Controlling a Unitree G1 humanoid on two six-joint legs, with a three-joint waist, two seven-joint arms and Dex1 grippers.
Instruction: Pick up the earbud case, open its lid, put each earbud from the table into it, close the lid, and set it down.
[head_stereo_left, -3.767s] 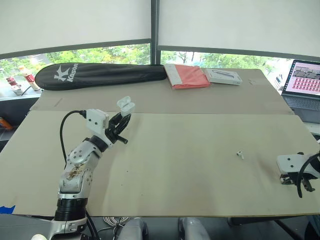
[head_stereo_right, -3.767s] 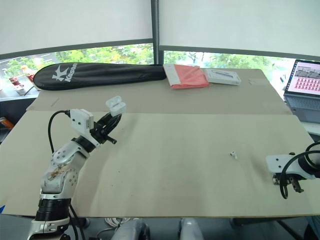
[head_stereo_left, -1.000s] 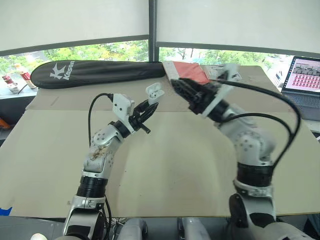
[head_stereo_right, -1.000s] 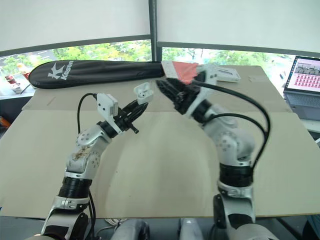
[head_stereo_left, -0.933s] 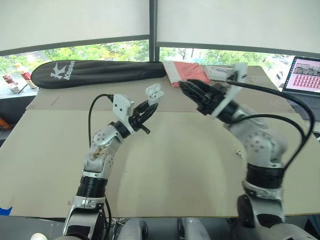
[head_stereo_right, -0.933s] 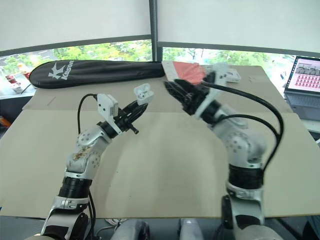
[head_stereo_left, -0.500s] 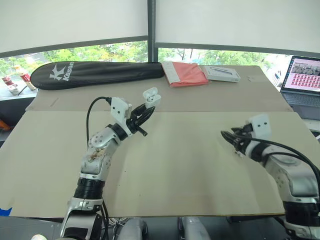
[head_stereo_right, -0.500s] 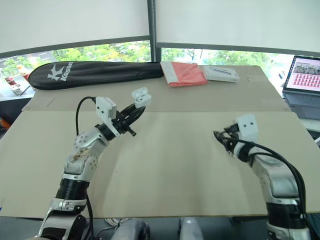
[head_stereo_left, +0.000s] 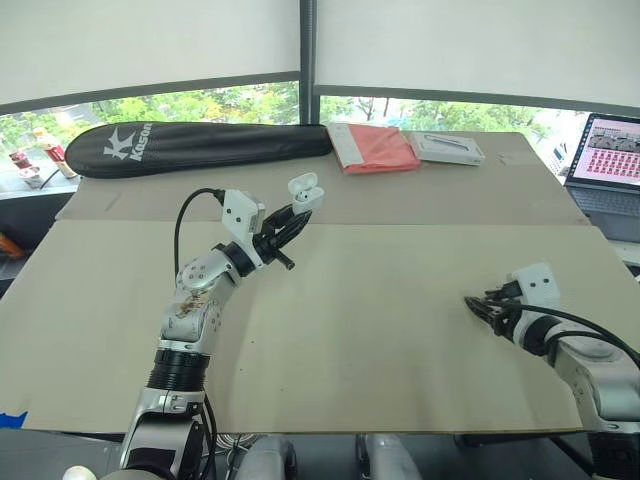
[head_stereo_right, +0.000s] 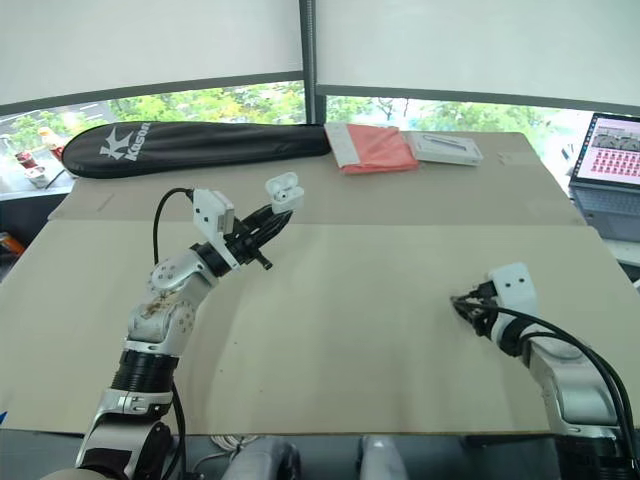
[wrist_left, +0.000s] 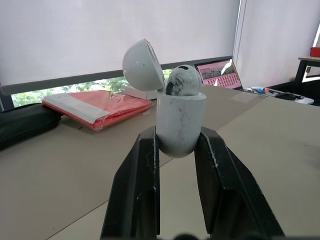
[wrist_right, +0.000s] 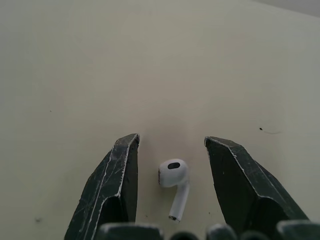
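Note:
My left gripper (head_stereo_left: 291, 214) is shut on the white earbud case (head_stereo_left: 306, 190) and holds it up above the table's left half. The lid (wrist_left: 142, 65) stands open. One earbud (wrist_left: 182, 81) sits in the case (wrist_left: 180, 125), showing above its rim. My right gripper (head_stereo_left: 476, 305) is low over the table at the right. In the right wrist view it is open (wrist_right: 170, 142), and the second white earbud (wrist_right: 174, 182) lies on the table between its fingers, touching neither.
A black racket bag (head_stereo_left: 200, 148) lies along the table's far edge. A red folder (head_stereo_left: 372, 150) and a flat white box (head_stereo_left: 447, 150) lie beside it. A laptop (head_stereo_left: 610, 160) stands off the right side. The beige table (head_stereo_left: 360, 330) is bare between the arms.
My right arm swung from up near the case down to the table at the right, and its fingers now straddle the loose earbud. The left gripper has moved the case a little to the right.

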